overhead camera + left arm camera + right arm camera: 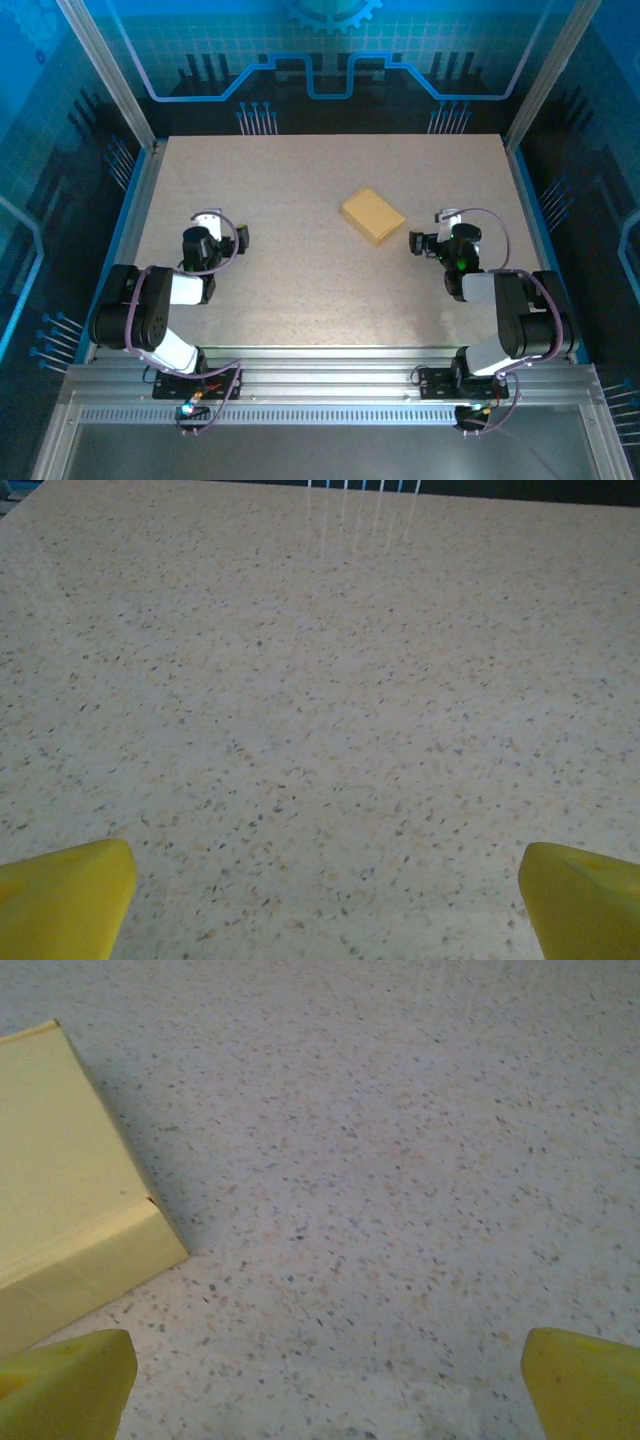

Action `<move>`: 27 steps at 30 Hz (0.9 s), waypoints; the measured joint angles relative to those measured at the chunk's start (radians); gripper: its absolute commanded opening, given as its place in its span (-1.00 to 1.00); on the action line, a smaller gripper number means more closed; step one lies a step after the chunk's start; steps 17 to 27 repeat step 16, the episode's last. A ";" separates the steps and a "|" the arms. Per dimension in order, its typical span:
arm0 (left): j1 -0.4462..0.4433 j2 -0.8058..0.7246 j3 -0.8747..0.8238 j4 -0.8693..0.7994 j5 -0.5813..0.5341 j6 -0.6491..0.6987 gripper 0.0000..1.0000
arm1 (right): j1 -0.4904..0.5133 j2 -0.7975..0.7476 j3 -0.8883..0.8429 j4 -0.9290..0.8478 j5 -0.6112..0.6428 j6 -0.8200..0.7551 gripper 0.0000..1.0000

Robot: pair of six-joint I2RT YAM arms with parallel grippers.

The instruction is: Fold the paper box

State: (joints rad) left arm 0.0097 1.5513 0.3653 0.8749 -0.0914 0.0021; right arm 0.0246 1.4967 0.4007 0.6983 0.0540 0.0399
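Lying closed, the paper box (373,215) clears every table (300,290) edge

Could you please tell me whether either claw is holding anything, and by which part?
Nothing is held. The left claw and right claw are both open; the paper box lies on the table beside the right claw, not between its jaws.

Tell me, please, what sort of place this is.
Probably a robotics lab work cell rather than a home or factory floor: a speckled table set in aluminium framing, blue circuit-patterned backdrop panels, and a left arm and right arm bolted at its near edge.
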 measured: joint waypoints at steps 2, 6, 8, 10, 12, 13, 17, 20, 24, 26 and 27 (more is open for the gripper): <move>0.000 0.000 0.000 0.003 0.003 0.000 0.98 | 0.003 0.000 0.002 0.013 -0.004 -0.007 1.00; -0.002 0.000 0.000 0.006 0.010 0.000 0.98 | 0.004 0.000 0.007 0.027 -0.006 -0.015 1.00; -0.002 0.000 0.000 0.006 0.011 0.000 0.98 | 0.008 0.000 0.007 0.029 -0.005 -0.018 1.00; -0.002 0.000 0.000 0.006 0.011 0.000 0.98 | 0.012 0.000 0.007 0.029 -0.005 -0.022 1.00; -0.003 0.000 0.000 0.006 0.011 0.000 0.98 | 0.016 0.000 0.007 0.028 -0.003 -0.023 1.00; -0.004 0.000 0.000 0.006 0.011 0.000 0.98 | 0.017 0.000 0.007 0.028 -0.003 -0.023 1.00; -0.005 0.000 0.000 0.006 0.011 0.000 0.98 | 0.021 0.000 0.007 0.028 -0.002 -0.026 1.00; -0.005 0.000 0.000 0.006 0.011 0.000 0.98 | 0.021 0.000 0.007 0.028 -0.002 -0.026 1.00; -0.005 0.000 0.000 0.006 0.011 0.000 0.98 | 0.021 0.000 0.007 0.028 -0.002 -0.026 1.00; -0.005 0.000 0.000 0.006 0.011 0.000 0.98 | 0.021 0.000 0.007 0.028 -0.002 -0.026 1.00; -0.005 0.000 0.000 0.006 0.011 0.000 0.98 | 0.021 0.000 0.007 0.028 -0.002 -0.026 1.00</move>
